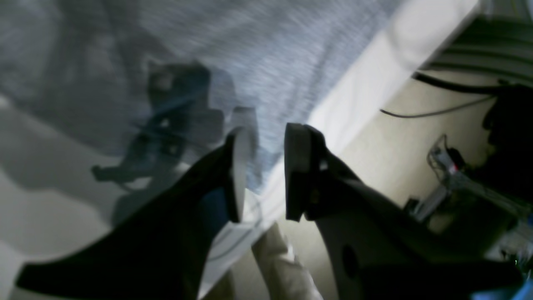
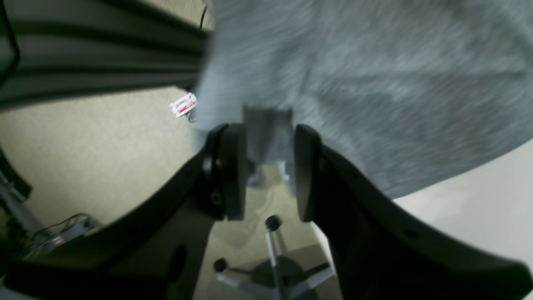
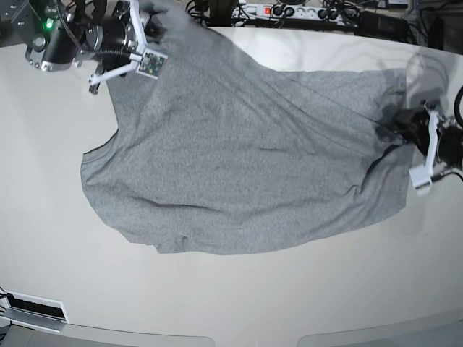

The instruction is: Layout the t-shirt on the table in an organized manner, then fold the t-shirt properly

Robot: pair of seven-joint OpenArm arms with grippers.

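T-shirt (image 3: 239,159) lies spread across the middle of the table (image 3: 231,296), heather grey, plain side up with no lettering visible in the base view; shallow creases run diagonally across the body and its lower hem curves unevenly toward the near side. One corner of the cloth reaches the far left edge of the table, the opposite end stops short of the right edge. Right gripper (image 2: 266,175) sits at that far left corner: in its wrist view the two black fingers (image 2: 229,175) stand apart with a clear gap, grey cloth lies just beyond and above the tips, and a small flap of fabric shows in the gap; cannot tell whether the pads touch it, nothing looks clamped. Floor and a chair base (image 2: 270,271) are visible below, so this gripper hangs past the table edge. Left gripper (image 1: 262,166) is at the right end of the shirt: its fingers are also parted, white pad (image 1: 239,171) facing the dark one, with the shirt edge and the table rim seen through the gap; no cloth is pinched between them. Both wrist views are motion-blurred. A power strip (image 3: 289,11) and cables lie beyond the far edge of the table.
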